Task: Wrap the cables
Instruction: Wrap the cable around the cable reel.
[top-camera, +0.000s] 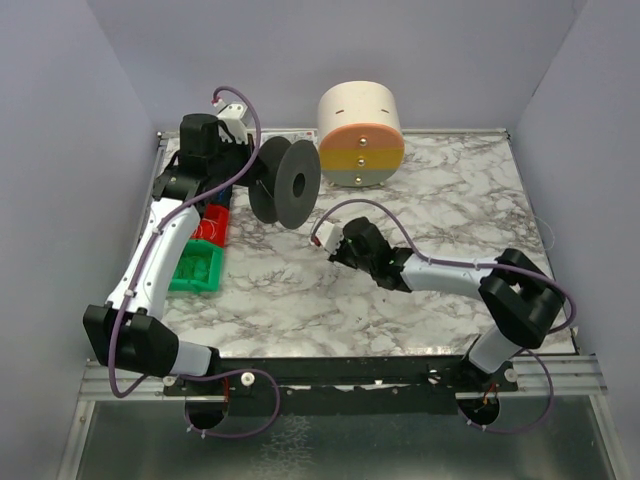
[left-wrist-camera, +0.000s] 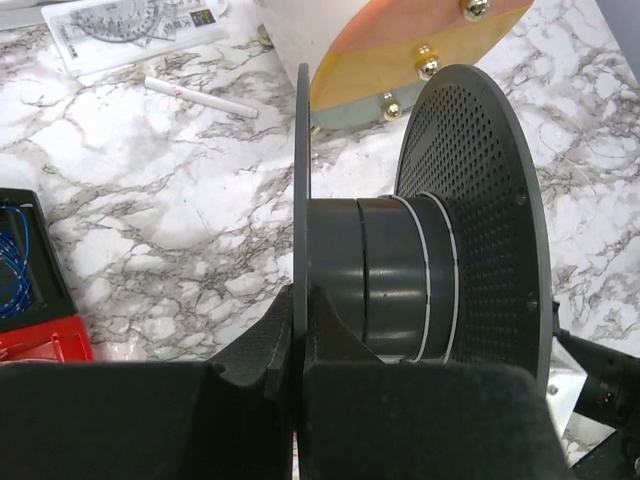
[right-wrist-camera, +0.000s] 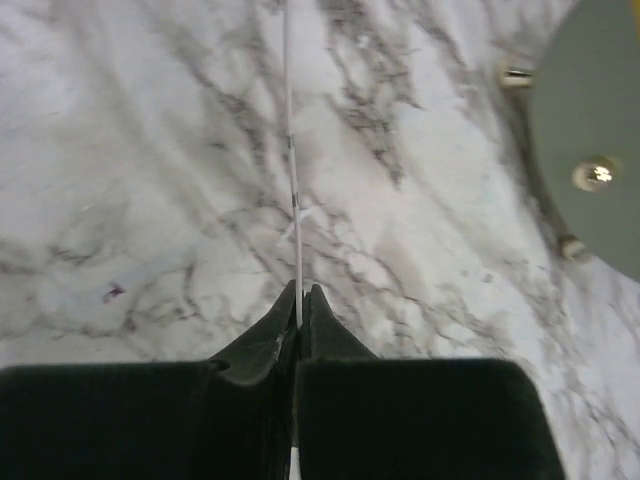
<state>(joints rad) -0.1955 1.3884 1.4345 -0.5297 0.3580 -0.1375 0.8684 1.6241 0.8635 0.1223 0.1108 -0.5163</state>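
Perforated grey spool (left-wrist-camera: 390, 275), hair-thin white cable (right-wrist-camera: 291, 150) (straight)

Left arm (top-camera: 150, 250) shows white shell links between chunky black joints, and the right arm (top-camera: 450, 273) matches it: white forearm, black elbow block. A purple cord (top-camera: 257, 118) trails along each arm and loops at the bases. Both tools are matte black, with the left tool (left-wrist-camera: 300, 305) and right tool (right-wrist-camera: 300, 297) tapering to slim wedge tips.

Print on protractor pack (left-wrist-camera: 130, 30) unreadable
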